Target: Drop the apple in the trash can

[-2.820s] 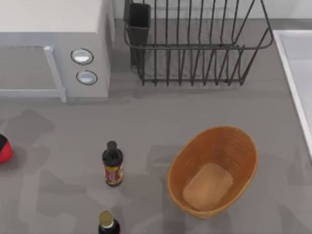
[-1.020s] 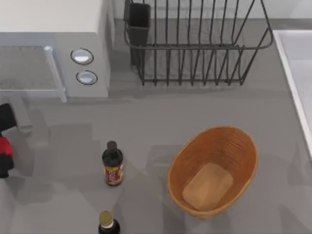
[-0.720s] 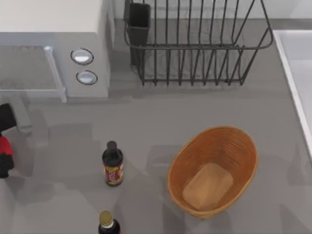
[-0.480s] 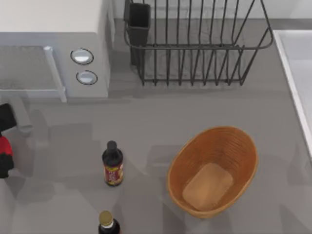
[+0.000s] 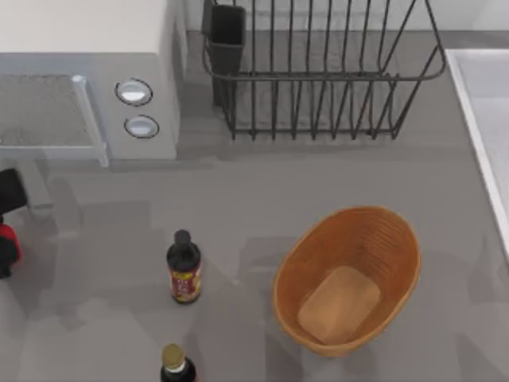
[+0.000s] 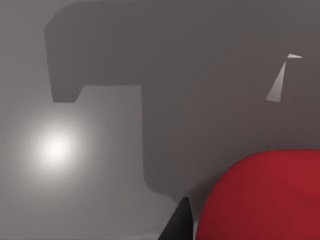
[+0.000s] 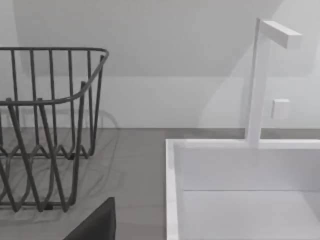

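Note:
The apple is a small bright-red round thing at the table's far left edge. My left gripper is shut on it, with black parts on both sides of the red. In the left wrist view the apple bulges large and close, and a dark fingertip rests against its side. The trash can, an orange-brown wicker basket with a tan bottom, sits right of centre, far from the apple. A dark edge of my right gripper shows in the right wrist view, away from both.
A red-labelled dark sauce bottle and a second bottle stand between apple and basket. At the back are a white microwave and a black wire dish rack. A white sink runs along the right edge.
At first the apple lay alone at the left edge. My left gripper then came in around it, and the dark part below the apple has since drawn in slightly.

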You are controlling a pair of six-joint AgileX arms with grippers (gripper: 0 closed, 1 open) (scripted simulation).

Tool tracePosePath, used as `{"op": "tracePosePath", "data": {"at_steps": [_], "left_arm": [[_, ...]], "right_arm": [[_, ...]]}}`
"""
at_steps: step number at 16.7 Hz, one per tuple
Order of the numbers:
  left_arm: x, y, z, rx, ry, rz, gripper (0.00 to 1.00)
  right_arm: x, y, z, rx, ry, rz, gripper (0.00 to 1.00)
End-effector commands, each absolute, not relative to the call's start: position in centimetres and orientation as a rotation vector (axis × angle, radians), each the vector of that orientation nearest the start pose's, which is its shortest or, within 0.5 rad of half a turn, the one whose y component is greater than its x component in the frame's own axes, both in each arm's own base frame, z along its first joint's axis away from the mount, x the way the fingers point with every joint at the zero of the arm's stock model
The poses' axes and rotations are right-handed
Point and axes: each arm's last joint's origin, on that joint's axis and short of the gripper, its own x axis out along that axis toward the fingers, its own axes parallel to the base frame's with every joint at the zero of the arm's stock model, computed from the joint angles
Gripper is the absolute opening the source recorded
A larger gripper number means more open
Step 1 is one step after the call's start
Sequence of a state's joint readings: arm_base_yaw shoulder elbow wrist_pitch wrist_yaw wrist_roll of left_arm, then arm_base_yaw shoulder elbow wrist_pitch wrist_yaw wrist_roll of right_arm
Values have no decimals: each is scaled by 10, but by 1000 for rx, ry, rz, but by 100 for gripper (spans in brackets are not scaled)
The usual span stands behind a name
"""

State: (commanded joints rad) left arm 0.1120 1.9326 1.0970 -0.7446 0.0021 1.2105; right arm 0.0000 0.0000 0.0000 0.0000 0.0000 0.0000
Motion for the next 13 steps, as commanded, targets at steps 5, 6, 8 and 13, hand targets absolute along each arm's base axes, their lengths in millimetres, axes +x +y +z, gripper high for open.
{"op": "tracePosePath", "data": {"at_steps": [5, 6, 8, 13], "left_arm": [[325, 38, 106, 846, 1405, -857, 0], [325, 38, 106, 846, 1405, -857, 0], [324, 39, 114, 846, 1400, -846, 0], [319, 41, 134, 851, 1421, -847, 0]], "right_arm": [[106, -1, 160, 0, 0, 0, 100], [106, -1, 160, 0, 0, 0, 100], [106, -1, 160, 0, 0, 0, 100], [106, -1, 160, 0, 0, 0, 100]]}}
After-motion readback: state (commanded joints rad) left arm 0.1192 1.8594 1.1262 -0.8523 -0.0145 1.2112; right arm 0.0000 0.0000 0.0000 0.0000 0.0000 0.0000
